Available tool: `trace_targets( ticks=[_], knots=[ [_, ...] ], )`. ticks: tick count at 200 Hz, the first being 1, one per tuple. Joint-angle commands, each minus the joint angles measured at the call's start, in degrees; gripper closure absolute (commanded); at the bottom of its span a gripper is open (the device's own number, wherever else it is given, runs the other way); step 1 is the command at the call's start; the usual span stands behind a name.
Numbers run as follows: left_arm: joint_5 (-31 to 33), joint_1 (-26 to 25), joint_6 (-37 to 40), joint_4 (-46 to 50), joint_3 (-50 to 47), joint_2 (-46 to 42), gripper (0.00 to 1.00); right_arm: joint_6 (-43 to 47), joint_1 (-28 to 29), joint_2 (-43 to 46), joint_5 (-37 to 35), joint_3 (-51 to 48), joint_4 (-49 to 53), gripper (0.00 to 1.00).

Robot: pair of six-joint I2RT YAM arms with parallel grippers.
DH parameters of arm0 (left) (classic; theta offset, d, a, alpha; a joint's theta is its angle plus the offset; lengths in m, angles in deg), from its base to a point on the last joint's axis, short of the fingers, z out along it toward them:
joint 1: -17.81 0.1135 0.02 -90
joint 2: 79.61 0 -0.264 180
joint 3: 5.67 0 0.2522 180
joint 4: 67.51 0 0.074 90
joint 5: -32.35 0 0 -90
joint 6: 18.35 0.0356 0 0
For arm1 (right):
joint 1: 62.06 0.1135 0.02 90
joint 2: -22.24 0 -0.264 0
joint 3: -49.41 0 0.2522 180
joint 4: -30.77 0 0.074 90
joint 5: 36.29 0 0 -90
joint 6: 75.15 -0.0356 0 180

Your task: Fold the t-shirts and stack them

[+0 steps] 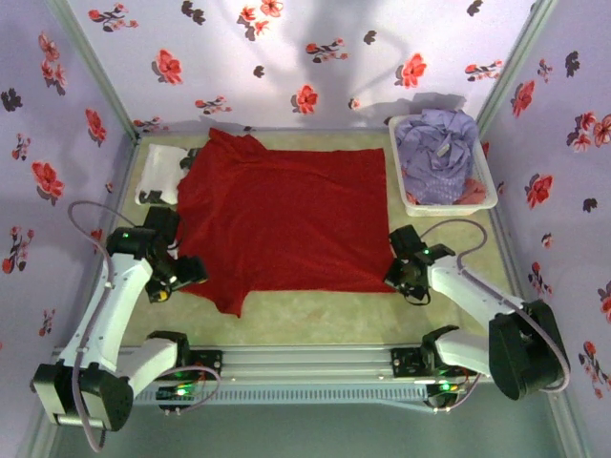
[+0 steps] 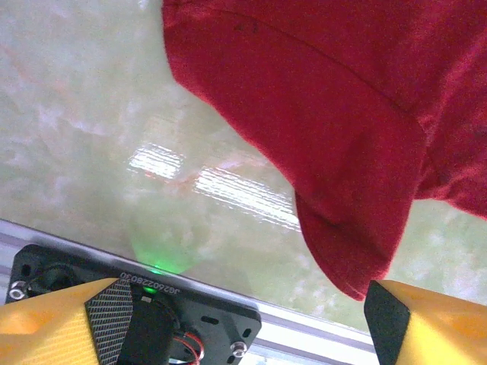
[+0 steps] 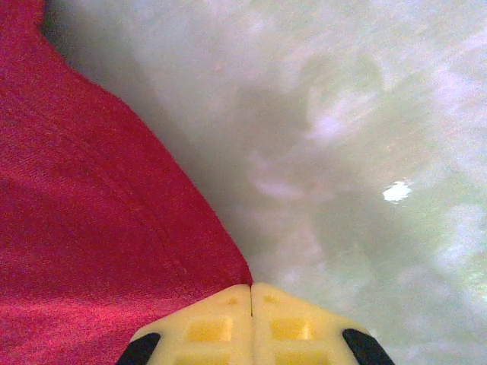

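The bright red t-shirt [image 1: 286,224] lies spread flat across the middle of the table, its near left sleeve [image 2: 342,228] pointing toward the front edge. My left gripper [image 1: 181,277] [image 2: 247,323] hovers open beside that sleeve, whose tip lies just ahead of the right finger [image 2: 392,319] without being held. My right gripper [image 1: 403,277] [image 3: 251,293] is shut, with the red shirt's [image 3: 84,251] near right corner running in between its fingertips. The white t-shirt [image 1: 160,170] lies folded at the back left. The pale lavender t-shirt [image 1: 437,143] is bunched in the basket.
The white plastic basket [image 1: 449,207] stands at the back right, close to the red shirt's far right edge. Flowered walls close in the left, back and right sides. Bare tabletop [image 1: 315,310] runs between the shirt's near hem and the front rail [image 1: 305,361].
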Motion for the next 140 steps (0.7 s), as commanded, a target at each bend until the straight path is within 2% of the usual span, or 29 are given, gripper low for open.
trace_targets(
  ticks=[1,44,68,91,113,140],
  knots=[
    [3.75,-0.40,-1.27,3.45,-0.71,1.09,0.19,-3.33,-0.05,2.18,-6.39,-0.80,4.45,1.00],
    [6.74,-0.03,-0.21,3.64,-0.03,7.00,0.23,-5.60,-1.01,7.18,-10.07,-1.99,6.62,1.00],
    [4.28,1.41,1.87,2.71,1.20,12.98,0.34,-4.78,-2.16,8.49,-9.24,-2.24,6.50,1.00],
    [2.38,2.64,2.95,1.06,2.54,18.61,0.34,-3.64,-2.29,7.95,-8.60,-1.00,6.60,1.00],
    [-3.12,2.95,-0.96,-4.09,-0.68,19.82,0.34,-2.75,-2.35,7.55,-8.47,0.63,7.36,1.00],
    [-3.58,4.65,-6.90,-11.06,-5.55,16.66,0.34,-2.14,-2.52,8.06,-8.46,1.77,8.06,1.00]
  ],
)
